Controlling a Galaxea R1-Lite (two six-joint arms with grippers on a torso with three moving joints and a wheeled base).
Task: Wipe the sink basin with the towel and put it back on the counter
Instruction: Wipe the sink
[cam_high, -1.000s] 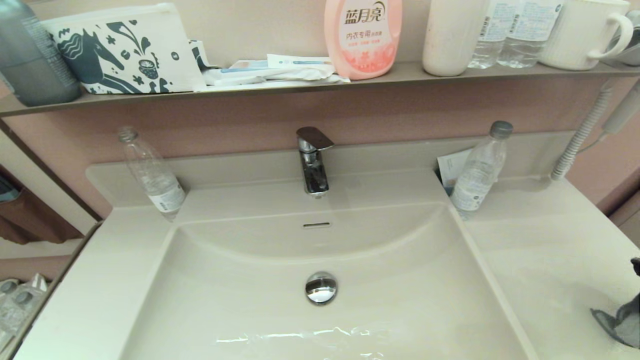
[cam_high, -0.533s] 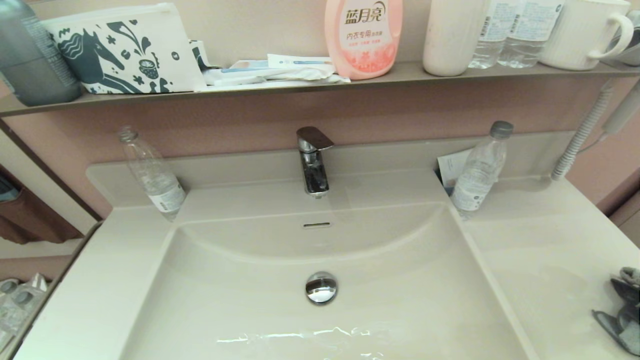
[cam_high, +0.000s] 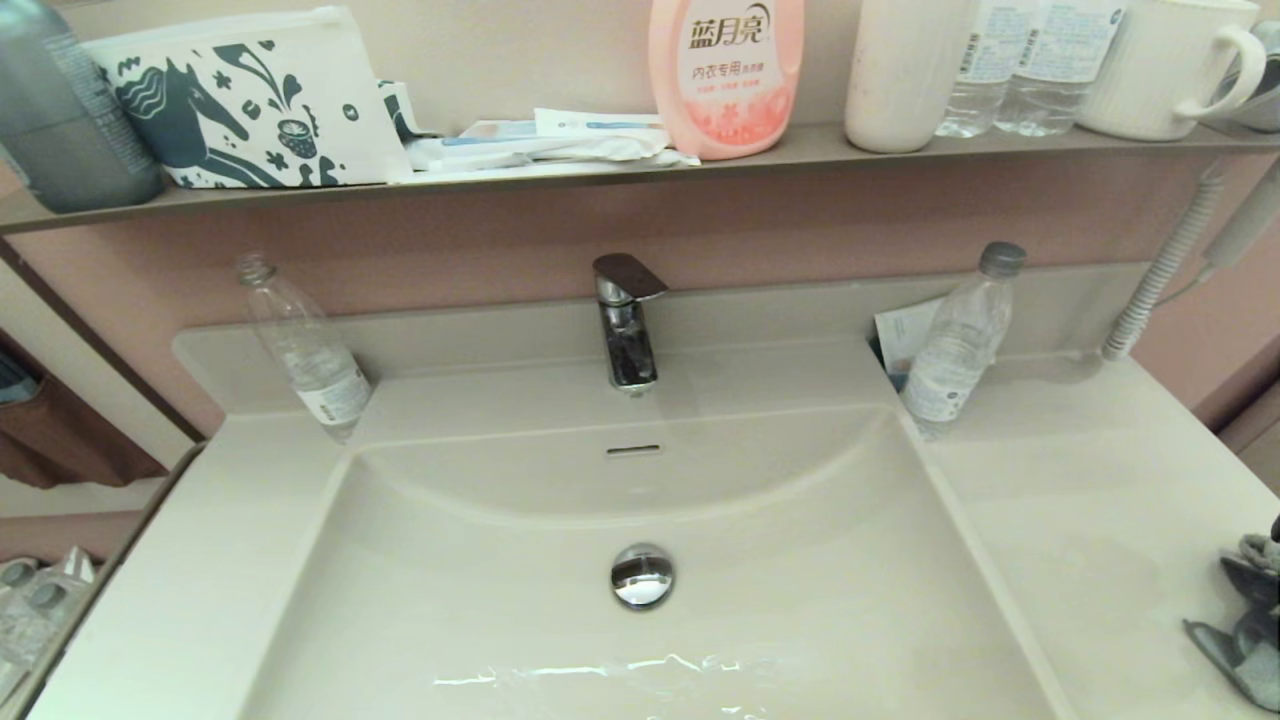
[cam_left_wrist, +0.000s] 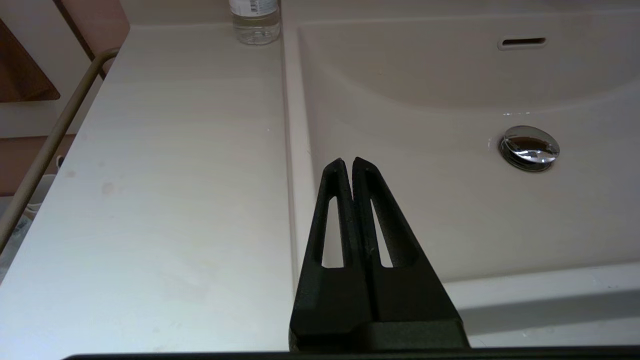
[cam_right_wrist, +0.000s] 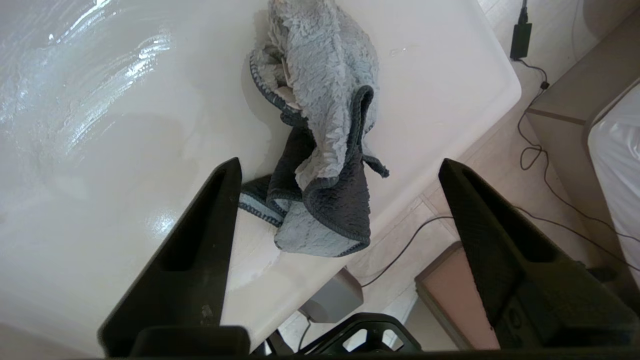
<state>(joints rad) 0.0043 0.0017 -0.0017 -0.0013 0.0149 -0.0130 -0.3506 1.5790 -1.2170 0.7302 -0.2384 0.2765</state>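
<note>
From my head view, a dusty-pink wall (cam_high: 800, 215) rises behind the vanity and carries a narrow brown shelf (cam_high: 620, 165) across its full width. Through the right wrist view I see, beneath and beyond my open tool, a pale wood-look floor (cam_right_wrist: 505, 145) with black cables (cam_right_wrist: 545, 175) trailing across it and a tan cabinet (cam_right_wrist: 580, 95) beside them. Through the left wrist view, a metal rail (cam_left_wrist: 50, 145) runs well off to the side of my tool, and bright light glares off glossy surfaces.
</note>
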